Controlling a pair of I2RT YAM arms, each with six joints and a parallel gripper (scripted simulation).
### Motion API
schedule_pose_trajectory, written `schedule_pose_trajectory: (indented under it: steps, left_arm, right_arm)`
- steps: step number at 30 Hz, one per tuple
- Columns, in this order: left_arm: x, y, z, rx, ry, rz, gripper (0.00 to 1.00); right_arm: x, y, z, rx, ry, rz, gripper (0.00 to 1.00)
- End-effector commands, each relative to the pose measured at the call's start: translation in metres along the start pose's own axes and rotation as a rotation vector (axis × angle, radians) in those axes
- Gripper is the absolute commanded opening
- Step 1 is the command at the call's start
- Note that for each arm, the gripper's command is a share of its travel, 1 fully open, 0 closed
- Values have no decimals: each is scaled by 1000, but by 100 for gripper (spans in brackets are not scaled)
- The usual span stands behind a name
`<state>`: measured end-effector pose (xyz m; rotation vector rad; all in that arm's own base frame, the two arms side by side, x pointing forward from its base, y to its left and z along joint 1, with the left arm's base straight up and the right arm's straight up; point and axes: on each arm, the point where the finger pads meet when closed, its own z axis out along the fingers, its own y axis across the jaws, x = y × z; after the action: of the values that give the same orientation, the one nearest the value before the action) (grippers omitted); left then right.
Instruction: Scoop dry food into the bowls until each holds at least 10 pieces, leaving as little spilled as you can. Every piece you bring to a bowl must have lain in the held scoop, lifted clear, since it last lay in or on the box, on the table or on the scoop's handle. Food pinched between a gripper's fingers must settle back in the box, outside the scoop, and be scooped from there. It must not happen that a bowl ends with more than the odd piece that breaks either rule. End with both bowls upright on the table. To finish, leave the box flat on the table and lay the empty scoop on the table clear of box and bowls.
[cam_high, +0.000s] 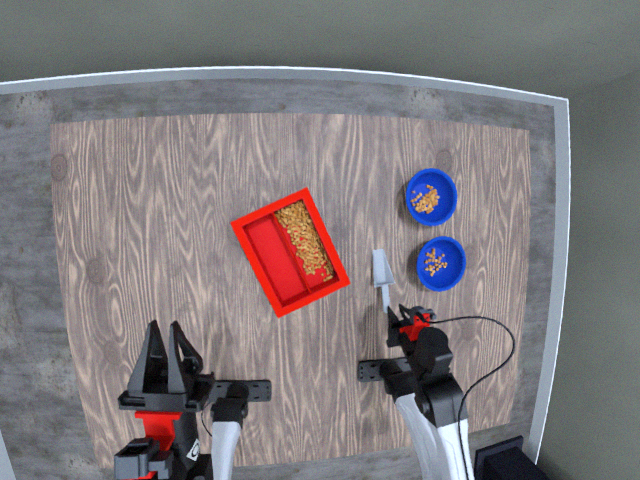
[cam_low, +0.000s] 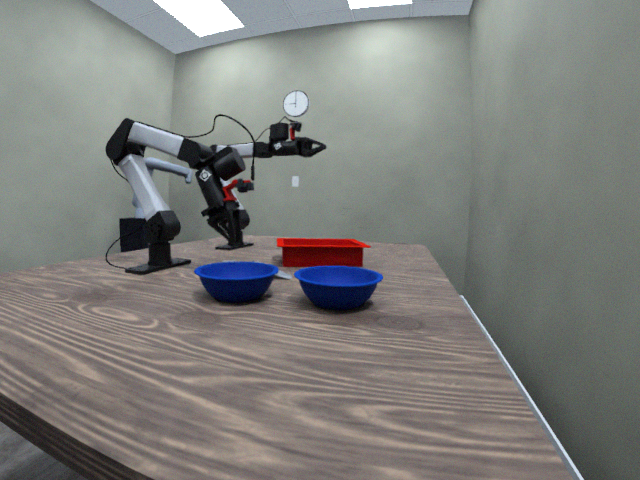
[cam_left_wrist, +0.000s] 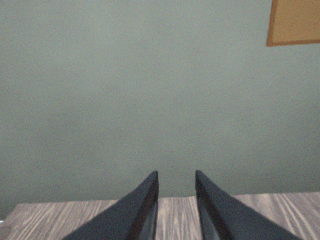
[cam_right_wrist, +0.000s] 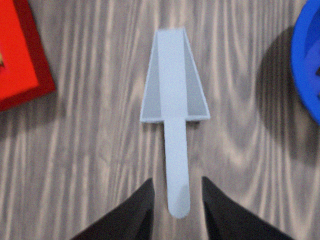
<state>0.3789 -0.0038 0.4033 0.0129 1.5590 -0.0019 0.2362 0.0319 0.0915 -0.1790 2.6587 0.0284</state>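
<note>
The grey scoop (cam_high: 382, 268) (cam_low: 282, 274) (cam_right_wrist: 172, 75) lies empty on the table between box and bowls. My right gripper (cam_high: 395, 310) (cam_right_wrist: 177, 185) is open, its fingertips above and either side of the handle end, touching nothing visible. The red box (cam_high: 259, 268) (cam_low: 320, 255) (cam_right_wrist: 15, 75) lies flat, with dry food (cam_high: 305, 237) in its right compartment and none visible in the left. The farther blue bowl (cam_high: 447, 201) (cam_low: 338, 289) and the nearer blue bowl (cam_high: 454, 266) (cam_low: 236, 284) (cam_right_wrist: 302, 75) stand upright, each holding several pieces. My left gripper (cam_high: 164, 324) (cam_low: 324, 146) (cam_left_wrist: 176, 178) is slightly open, empty and raised.
The wooden table (cam_high: 155, 206) (cam_low: 258, 387) carries both arm bases, the left base plate (cam_high: 258, 390) and the right base plate (cam_high: 369, 370). The right arm's black cable (cam_high: 511, 335) loops out to its right. No spilled pieces can be made out on the table.
</note>
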Motion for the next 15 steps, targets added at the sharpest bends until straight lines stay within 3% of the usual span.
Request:
schedule_pose_trajectory:
  steps: [1, 15]
  left_arm:
    - [-37, 0, -4, 0, -109, -14, 27]
    - [-34, 4, -1, -14, -98, -14, 27]
  right_arm:
    - [-56, -3, -15, -2, -186, 14, 33]
    - [-139, -18, -52, 22, -462, 45, 33]
